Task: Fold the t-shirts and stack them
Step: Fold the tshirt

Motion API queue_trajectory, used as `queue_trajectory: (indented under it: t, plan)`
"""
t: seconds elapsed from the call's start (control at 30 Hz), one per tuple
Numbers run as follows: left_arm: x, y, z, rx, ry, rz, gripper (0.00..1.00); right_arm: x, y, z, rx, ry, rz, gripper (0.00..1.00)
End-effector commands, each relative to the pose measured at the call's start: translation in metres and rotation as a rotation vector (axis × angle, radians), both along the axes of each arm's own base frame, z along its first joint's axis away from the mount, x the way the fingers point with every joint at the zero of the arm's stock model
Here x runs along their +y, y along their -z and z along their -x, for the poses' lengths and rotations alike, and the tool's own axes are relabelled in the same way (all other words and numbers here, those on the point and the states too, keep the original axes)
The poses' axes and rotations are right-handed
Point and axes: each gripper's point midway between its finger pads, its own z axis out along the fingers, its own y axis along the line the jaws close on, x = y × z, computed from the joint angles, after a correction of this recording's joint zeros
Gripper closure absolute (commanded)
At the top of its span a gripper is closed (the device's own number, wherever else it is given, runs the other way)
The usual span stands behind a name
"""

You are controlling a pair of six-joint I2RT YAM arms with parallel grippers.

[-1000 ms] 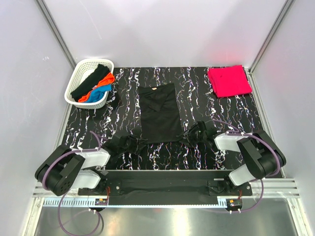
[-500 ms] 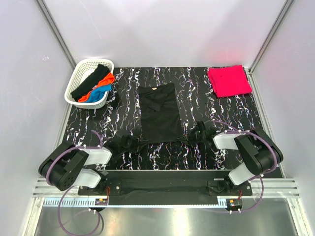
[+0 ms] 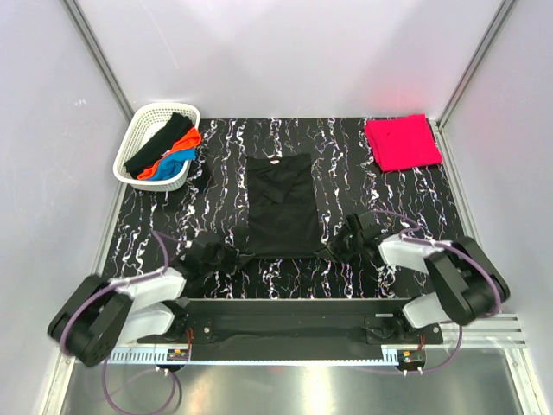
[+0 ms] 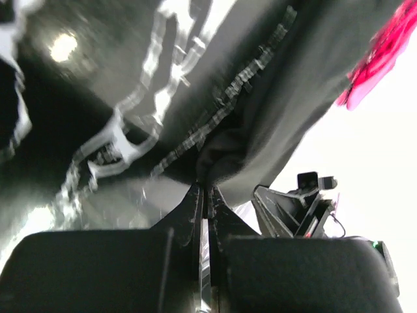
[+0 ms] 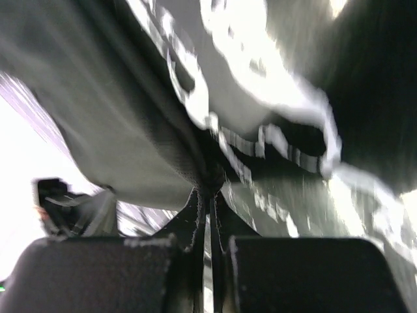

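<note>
**Left hand** (image 3: 233, 253): it sits low over the bench (image 3: 346, 147). Its jaws are pressed together on the near left corner of the black t-shirt (image 3: 281, 203). The left wrist view shows a fold of dark cloth pinched at the fingertips.

**Right hand** (image 3: 335, 249): it is also low, with jaws pressed together on the near right corner of the same shirt. The right wrist view shows the hem clamped between the tips.

**Between and ahead of both hands:** the black t-shirt lies flat as a narrow rectangle, collar end farthest away.

**Well beyond the right hand:** a red t-shirt (image 3: 402, 143) lies folded at the far right corner.

**Well beyond the left hand:** a white basket (image 3: 143, 124) stands at the far left corner. It holds bundled shirts (image 3: 169, 147) in black, orange and blue.
</note>
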Motion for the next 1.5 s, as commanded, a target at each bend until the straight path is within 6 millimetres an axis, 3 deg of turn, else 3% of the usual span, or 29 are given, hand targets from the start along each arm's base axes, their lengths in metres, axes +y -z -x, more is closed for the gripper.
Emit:
queue_trajectory:
  t: [0.0,0.1,0.23,0.3,0.37,0.7,0.8,0.97,1.23,1.33,1.43,1.47]
  plan:
    - [0.01,-0.006,0.015,-0.034,0.1,-0.109,1.0,-0.004,-0.003,0.037,0.021,-0.127,0.064,1.0]
    - [0.012,-0.019,0.027,-0.072,0.123,-0.075,1.0,0.008,-0.01,0.054,0.02,-0.19,0.057,1.0]
    - [0.015,-0.032,0.049,-0.095,0.16,-0.022,1.0,0.033,-0.012,0.1,0.041,-0.274,0.05,1.0]
    - [0.017,-0.033,0.06,-0.082,0.179,-0.021,1.0,0.04,-0.023,0.111,0.026,-0.264,0.028,1.0]
    - [0.019,-0.047,0.064,-0.129,0.184,-0.002,1.0,0.043,-0.029,0.126,0.004,-0.284,0.036,1.0]
    - [0.032,-0.072,0.11,-0.126,0.269,0.022,1.0,0.067,-0.067,0.159,-0.014,-0.295,-0.038,1.0]
    - [0.039,-0.082,0.116,-0.136,0.268,0.007,1.0,0.076,-0.068,0.173,0.001,-0.329,-0.036,1.0]
    - [0.047,-0.099,0.125,-0.174,0.272,-0.005,1.0,0.09,-0.077,0.183,-0.01,-0.35,-0.043,1.0]
    - [0.054,-0.105,0.133,-0.175,0.262,-0.009,1.0,0.088,-0.086,0.186,-0.014,-0.336,-0.078,1.0]
    - [0.052,-0.111,0.126,-0.182,0.255,-0.023,1.0,0.083,-0.095,0.182,-0.026,-0.312,-0.1,1.0]
    - [0.039,-0.125,0.11,-0.201,0.261,0.008,1.0,0.073,-0.096,0.172,-0.033,-0.292,-0.09,1.0]
    - [0.033,-0.138,0.101,-0.25,0.26,0.025,1.0,0.07,-0.095,0.162,-0.036,-0.279,-0.086,1.0]
